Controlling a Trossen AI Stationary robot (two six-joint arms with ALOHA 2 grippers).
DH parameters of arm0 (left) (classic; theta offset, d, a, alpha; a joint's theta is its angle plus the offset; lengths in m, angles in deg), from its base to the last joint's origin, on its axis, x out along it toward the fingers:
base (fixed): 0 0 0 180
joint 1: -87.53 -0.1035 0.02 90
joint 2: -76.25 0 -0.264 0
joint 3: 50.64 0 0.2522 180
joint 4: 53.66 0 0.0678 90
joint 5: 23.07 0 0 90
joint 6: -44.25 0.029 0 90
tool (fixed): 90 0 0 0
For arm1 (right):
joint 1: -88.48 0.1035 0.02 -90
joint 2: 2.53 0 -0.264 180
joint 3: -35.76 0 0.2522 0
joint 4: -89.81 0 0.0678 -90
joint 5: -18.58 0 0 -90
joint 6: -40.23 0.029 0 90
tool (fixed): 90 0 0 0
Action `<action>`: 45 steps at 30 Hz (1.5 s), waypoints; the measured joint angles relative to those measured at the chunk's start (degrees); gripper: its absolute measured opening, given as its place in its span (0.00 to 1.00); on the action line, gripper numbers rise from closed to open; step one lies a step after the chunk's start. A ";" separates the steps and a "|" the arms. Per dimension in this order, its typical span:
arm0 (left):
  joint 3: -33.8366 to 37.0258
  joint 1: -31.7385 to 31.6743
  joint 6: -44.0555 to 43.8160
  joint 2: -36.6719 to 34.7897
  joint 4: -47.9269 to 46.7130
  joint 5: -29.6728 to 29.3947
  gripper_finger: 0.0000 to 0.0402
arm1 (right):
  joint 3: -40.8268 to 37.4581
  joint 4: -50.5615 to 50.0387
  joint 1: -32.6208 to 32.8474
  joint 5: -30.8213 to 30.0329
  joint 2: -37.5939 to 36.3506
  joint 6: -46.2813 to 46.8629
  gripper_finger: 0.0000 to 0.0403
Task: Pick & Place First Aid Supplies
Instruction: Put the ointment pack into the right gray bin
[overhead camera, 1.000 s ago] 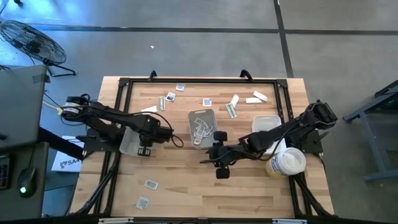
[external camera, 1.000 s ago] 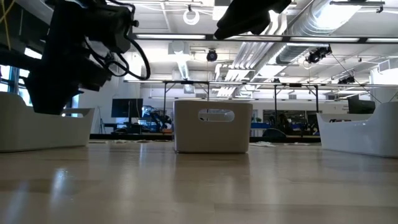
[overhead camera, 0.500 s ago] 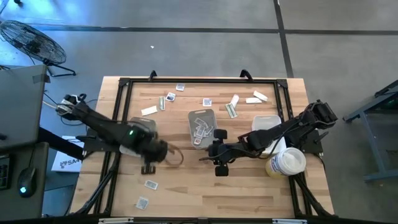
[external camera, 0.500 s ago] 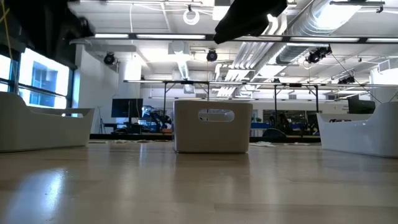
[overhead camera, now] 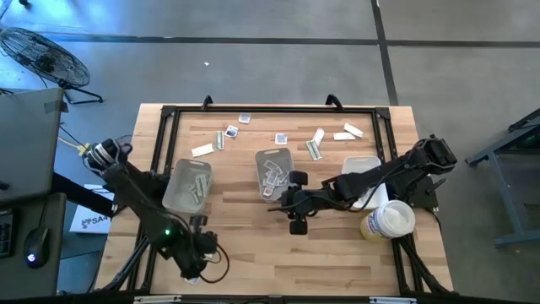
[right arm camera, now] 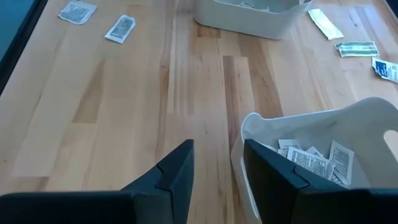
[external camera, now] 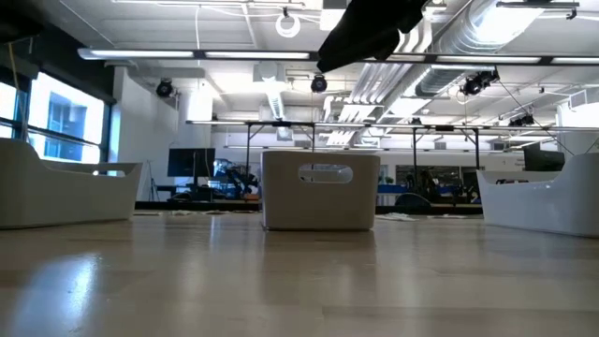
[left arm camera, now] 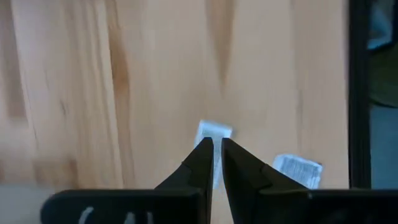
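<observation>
No text is legible: the dark print on the square white-grey sachets (right arm camera: 309, 163) is too small to read.

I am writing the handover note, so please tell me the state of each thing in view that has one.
Left gripper: fingers nearly closed over a square white sachet lying flat on the wooden table.
Right gripper: open, empty, beside the middle grey tray.
Middle grey tray: upright, holding sachets.
Round white tub with yellow label: upright.
</observation>
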 joint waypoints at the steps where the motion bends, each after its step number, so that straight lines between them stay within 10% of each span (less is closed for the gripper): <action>1: 0.00 0.62 -3.51 0.72 -1.15 0.63 0.08 | 0.00 0.05 0.02 0.00 0.00 0.00 0.33; 15: 11.72 9.61 -42.54 3.16 4.76 -3.09 0.38 | 0.00 0.19 0.31 0.01 0.00 1.03 0.33; 45: 13.29 12.58 -35.45 11.08 6.97 -12.24 0.38 | 0.02 0.20 0.24 0.01 0.00 1.03 0.33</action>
